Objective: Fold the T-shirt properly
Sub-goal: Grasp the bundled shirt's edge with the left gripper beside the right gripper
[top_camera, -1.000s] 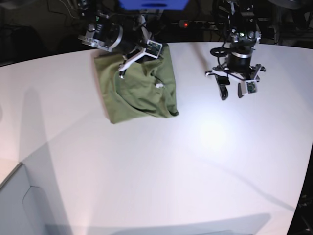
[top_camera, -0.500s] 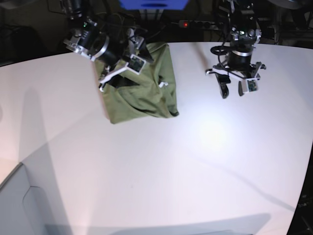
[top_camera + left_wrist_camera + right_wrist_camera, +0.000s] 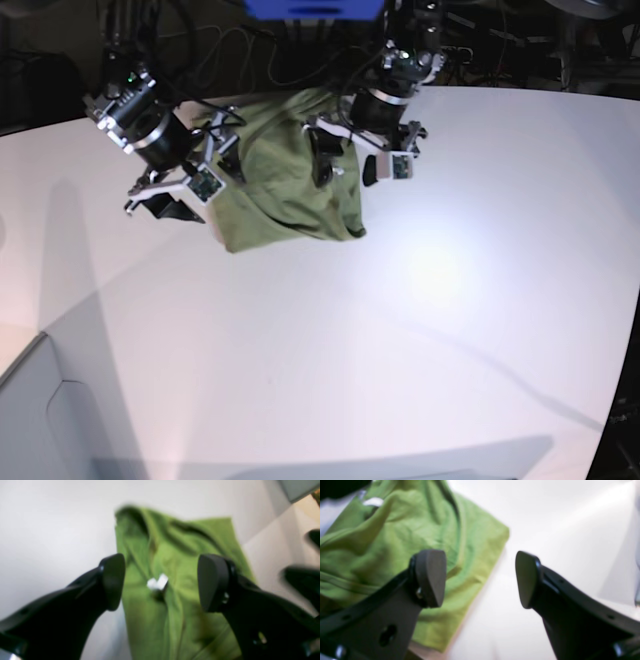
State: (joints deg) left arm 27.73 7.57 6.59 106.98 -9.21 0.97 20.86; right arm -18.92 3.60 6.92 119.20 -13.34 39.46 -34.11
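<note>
You see the T-shirt (image 3: 300, 195) lying bunched and partly folded on the white bench (image 3: 420, 330), near its far edge. The left claw (image 3: 345, 165) hangs released above the shirt. The right claw (image 3: 165, 200) is released, empty, beside the shirt's edge.

Two black robot arms reach in from the far side. The left hand (image 3: 345, 170) hangs with jaws spread wide; the right hand (image 3: 190, 185), angled outward, is likewise spread and empty.
</note>
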